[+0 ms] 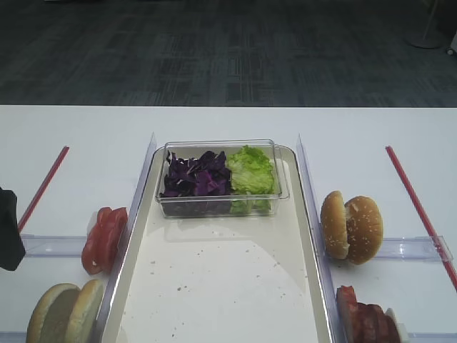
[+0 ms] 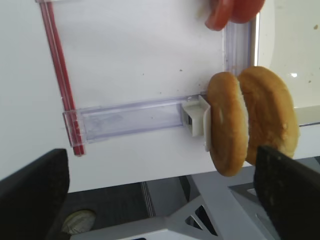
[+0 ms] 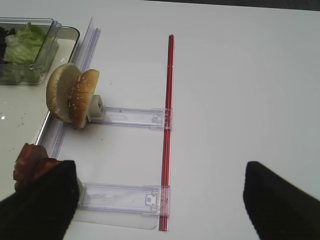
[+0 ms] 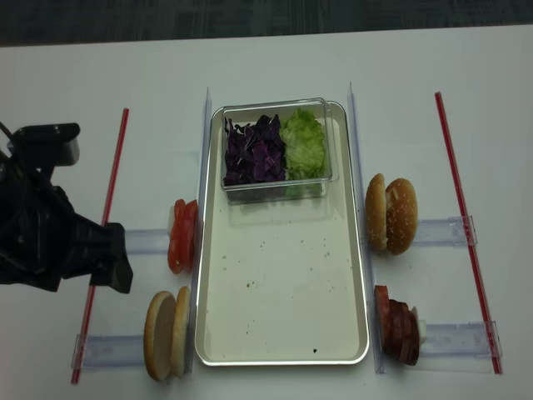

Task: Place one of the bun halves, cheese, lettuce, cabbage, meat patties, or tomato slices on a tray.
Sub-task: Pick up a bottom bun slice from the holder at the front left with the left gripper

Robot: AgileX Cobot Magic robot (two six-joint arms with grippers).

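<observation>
The tray [image 4: 283, 354] lies mid-table, its near part bare, with purple cabbage [image 4: 254, 152] and lettuce [image 4: 304, 143] in a clear tub at its far end. Tan bun halves [image 4: 166, 333] stand on edge in a holder left of the tray, tomato slices [image 4: 181, 235] beyond them. Meat patties [image 4: 400, 325] stand at the tray's right. No cheese shows. My left gripper [image 2: 160, 200] hangs open and empty over the table's left part, the bun halves [image 2: 250, 120] by its right finger. My right gripper [image 3: 160, 200] is open and empty, the patties [image 3: 30, 162] at its left finger.
A sesame-seeded bun [image 4: 393, 214] stands in a holder right of the tray. Clear plastic rails [image 4: 441, 232] and red rods [image 4: 107, 217] [image 4: 462, 217] border both sides. The left arm [image 4: 46, 233] looms over the table's left part. The clear tub [image 1: 221, 179] takes the tray's far end.
</observation>
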